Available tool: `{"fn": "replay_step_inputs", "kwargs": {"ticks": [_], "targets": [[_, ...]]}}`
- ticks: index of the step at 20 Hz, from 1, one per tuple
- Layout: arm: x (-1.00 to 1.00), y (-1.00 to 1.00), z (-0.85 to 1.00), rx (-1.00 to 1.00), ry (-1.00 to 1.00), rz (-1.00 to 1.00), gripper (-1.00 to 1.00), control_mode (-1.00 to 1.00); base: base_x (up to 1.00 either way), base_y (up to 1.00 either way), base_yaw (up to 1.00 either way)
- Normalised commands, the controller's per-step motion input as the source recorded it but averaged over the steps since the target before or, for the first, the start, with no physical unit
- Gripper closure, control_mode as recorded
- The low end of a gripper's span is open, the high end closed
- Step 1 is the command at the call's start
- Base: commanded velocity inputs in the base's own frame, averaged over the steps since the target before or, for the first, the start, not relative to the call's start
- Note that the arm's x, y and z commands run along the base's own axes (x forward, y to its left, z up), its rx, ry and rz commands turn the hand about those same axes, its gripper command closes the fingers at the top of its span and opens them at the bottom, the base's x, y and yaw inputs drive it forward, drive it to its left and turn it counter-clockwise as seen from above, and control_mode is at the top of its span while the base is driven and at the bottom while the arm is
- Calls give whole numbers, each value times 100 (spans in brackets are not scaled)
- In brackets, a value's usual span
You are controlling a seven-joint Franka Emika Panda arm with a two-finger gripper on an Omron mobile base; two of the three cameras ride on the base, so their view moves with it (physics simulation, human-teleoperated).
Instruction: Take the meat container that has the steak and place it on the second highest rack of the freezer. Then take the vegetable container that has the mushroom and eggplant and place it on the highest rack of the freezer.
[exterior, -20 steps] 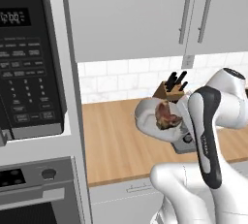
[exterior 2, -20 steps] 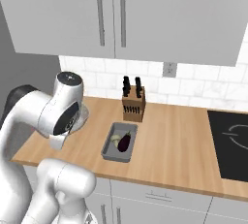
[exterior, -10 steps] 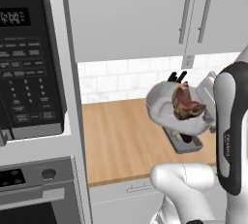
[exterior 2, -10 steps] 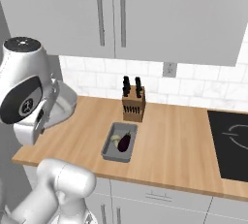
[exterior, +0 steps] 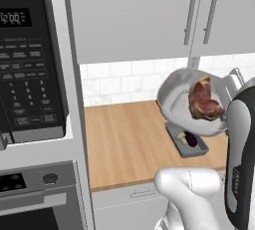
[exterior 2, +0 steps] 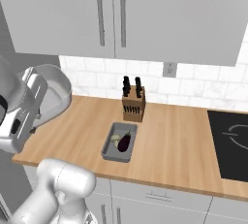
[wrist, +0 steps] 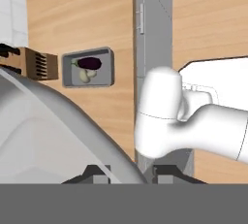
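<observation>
My gripper [wrist: 131, 174] is shut on the rim of the meat container [exterior: 182, 104], a light grey rounded dish held in the air above the counter and tilted steeply. The steak [exterior: 204, 102] lies inside it, against the lower side. From the right base view the meat container [exterior 2: 54, 92] shows its open inside and side wall beside the hand. Below it on the wooden counter rests the vegetable container [exterior 2: 110, 146], a dark grey tray holding the eggplant [exterior 2: 125, 142] and the mushroom [exterior 2: 116, 140]. The vegetable container [wrist: 104, 68] also appears past the dish's rim. The freezer and its racks are out of view.
A knife block [exterior 2: 133, 104] stands behind the tray by the tiled wall. A black microwave [exterior: 30, 59] sits above an oven [exterior: 30, 199] at the counter's left end. A black cooktop [exterior 2: 232, 145] lies to the right. Upper cabinets [exterior 2: 111, 14] hang overhead.
The arm has raised the meat container higher and swung it, tilting it more steeply with the steak inside. The vegetable container has stayed in place.
</observation>
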Motion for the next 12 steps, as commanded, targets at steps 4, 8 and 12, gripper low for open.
{"fn": "replay_step_inputs", "kwargs": {"ticks": [4, 8, 12], "targets": [[0, 0, 11, 0, -14, -11, 100, -100, 0, 0, 0], [0, 0, 0, 0, -12, -5, 100, -100, 0, 0, 0], [-23, 18, -2, 0, -8, 0, 100, 100, -46, 10, 0]]}}
